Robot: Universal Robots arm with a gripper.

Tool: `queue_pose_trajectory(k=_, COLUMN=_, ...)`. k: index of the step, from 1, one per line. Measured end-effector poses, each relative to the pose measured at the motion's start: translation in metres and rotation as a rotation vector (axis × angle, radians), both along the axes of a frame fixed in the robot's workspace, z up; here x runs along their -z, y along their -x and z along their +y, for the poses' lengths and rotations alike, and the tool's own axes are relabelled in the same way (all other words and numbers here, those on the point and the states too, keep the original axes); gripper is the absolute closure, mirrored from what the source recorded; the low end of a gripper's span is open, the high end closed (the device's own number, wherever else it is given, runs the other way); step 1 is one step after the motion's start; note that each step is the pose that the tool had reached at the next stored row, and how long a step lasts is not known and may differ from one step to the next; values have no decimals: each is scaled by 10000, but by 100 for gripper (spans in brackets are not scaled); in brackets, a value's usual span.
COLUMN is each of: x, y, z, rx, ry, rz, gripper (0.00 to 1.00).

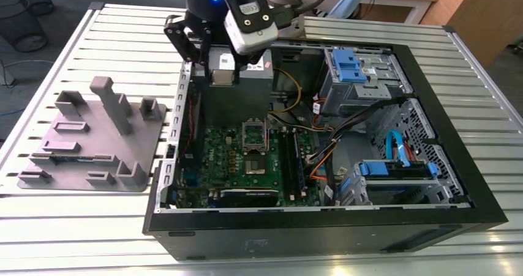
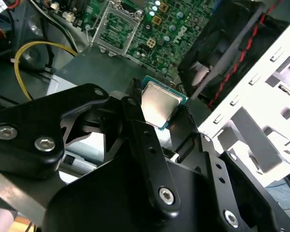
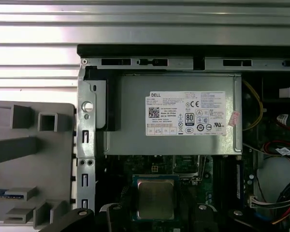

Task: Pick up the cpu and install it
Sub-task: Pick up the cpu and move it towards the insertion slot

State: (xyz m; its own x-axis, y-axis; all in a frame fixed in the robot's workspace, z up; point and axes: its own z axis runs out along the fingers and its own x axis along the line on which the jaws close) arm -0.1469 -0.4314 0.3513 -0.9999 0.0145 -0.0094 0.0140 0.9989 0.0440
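Observation:
The cpu [image 1: 220, 76], a small square chip with a silvery top, hangs above the grey power supply [image 1: 237, 89] at the far end of the open computer case. My gripper [image 1: 222, 73] is shut on it, one black finger [image 2: 135, 104] pressing each opposite edge. Both wrist views show the cpu [image 2: 159, 104] [image 3: 155, 199] held flat between the jaws, metal side towards the cameras. The open socket [image 1: 255, 164] with its raised hinged metal frame [image 1: 254, 135] lies on the green motherboard [image 1: 217, 160], nearer the exterior view's camera than the gripper. The same frame [image 2: 117, 26] appears in the second wrist view.
A grey plastic tray [image 1: 90, 141] with upright posts sits on the slatted table at the exterior view's left, outside the case. Inside the case are yellow and orange cables [image 1: 290, 98], blue drive brackets [image 1: 347, 65] and a black card [image 1: 249, 196]. The black case wall [image 1: 327, 230] rims the front.

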Motion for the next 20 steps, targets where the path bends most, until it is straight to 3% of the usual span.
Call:
queue_pose_trajectory(k=12, x=9, y=-396, z=0, rx=1, ry=0, rz=20, gripper=53)
queue_pose_trajectory(k=20, x=11, y=-421, z=-2, rx=0, ry=1, rz=21, gripper=53)
